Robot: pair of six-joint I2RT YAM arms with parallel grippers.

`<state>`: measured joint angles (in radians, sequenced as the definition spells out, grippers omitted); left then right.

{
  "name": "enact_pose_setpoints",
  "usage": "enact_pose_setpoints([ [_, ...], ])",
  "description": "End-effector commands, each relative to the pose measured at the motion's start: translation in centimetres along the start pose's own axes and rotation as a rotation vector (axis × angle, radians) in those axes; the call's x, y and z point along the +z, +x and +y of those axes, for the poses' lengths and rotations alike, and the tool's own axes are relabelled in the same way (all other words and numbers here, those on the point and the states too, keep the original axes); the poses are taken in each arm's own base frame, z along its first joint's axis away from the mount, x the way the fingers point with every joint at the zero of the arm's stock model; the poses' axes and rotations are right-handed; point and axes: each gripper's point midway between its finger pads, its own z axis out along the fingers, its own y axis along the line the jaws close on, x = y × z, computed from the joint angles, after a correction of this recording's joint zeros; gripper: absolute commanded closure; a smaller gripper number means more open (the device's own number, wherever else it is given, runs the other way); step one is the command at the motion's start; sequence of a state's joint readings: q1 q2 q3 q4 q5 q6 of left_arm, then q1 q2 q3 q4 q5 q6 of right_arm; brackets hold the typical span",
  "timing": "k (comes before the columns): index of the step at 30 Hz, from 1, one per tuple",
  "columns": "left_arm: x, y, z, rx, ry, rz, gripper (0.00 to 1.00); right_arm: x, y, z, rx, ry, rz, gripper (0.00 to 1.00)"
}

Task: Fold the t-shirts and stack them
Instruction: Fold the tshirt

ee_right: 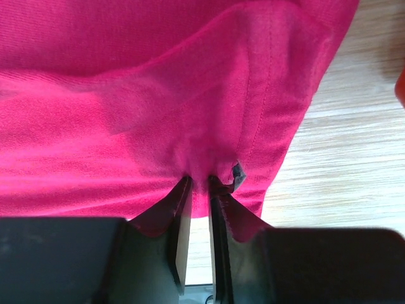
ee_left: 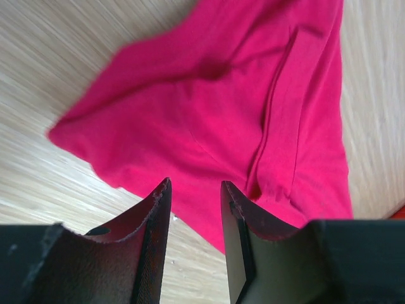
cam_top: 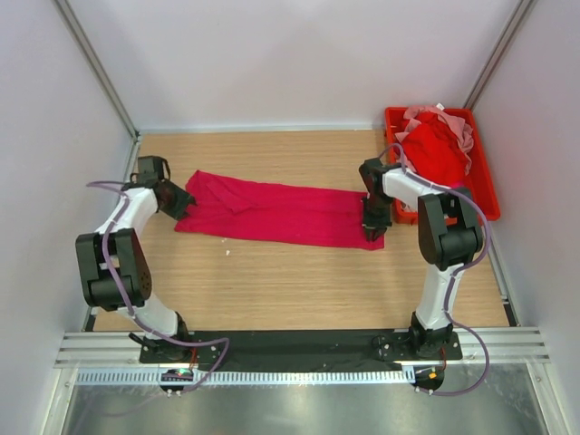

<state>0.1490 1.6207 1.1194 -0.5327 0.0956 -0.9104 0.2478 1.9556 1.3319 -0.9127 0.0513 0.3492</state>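
- The crimson t-shirt (cam_top: 272, 210) lies on the table (cam_top: 272, 290) as a long, narrow band running away from the red bin (cam_top: 489, 186). Its closer end is just beside the bin's near corner.
- The right gripper (ee_right: 199, 178) sits on that bin-side end. Its jaws are almost together and the hem lies loose between the tips, but they are opening to let the cloth go.
- The left gripper (ee_left: 195, 183) is at the end farthest from the bin, jaws parted with nothing between them. The shirt's edge lies just beyond its tips.
- Inside the bin, a red t-shirt (cam_top: 435, 154) and a pale pink t-shirt (cam_top: 464, 136) are heaped up, unfolded.
- To my eye this first shirt is mid-fold: it looks narrowed lengthwise, with the crosswise folds yet to come. No stack exists yet.
- Next, I'd guess the end farthest from the bin needs a fresh hold. That end would then be carried over toward the bin-side end, with the band kept flat so it doesn't twist or bunch.
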Motion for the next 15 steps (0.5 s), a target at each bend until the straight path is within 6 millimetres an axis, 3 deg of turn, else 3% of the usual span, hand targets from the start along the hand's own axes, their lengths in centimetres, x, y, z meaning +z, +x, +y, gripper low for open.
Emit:
enact_pose_setpoints([
  [1,1.1,2.3,0.0,-0.008,-0.019,0.059,0.62,1.7,2.8,-0.6,-0.027,0.045,0.092,0.75],
  [6,4.0,3.0,3.5,0.048,-0.193,0.092,0.62,2.1,3.9,0.0,-0.027,0.017,0.105,0.74],
  [7,4.2,2.4,3.3,0.069,-0.199,0.085,0.62,2.2,4.0,0.2,-0.032,0.015,0.105,0.74],
  [9,5.0,1.2,4.9,0.133,-0.285,0.045,0.62,2.0,4.1,0.4,-0.039,0.009,0.103,0.73],
  [13,6.2,-0.9,4.7,0.256,-0.330,0.028,0.62,1.0,4.9,1.8,-0.063,-0.034,0.105,0.73],
  [15,6.4,-3.1,3.6,0.351,-0.332,-0.014,0.63,0.0,5.2,3.1,-0.077,-0.083,0.101,0.71],
])
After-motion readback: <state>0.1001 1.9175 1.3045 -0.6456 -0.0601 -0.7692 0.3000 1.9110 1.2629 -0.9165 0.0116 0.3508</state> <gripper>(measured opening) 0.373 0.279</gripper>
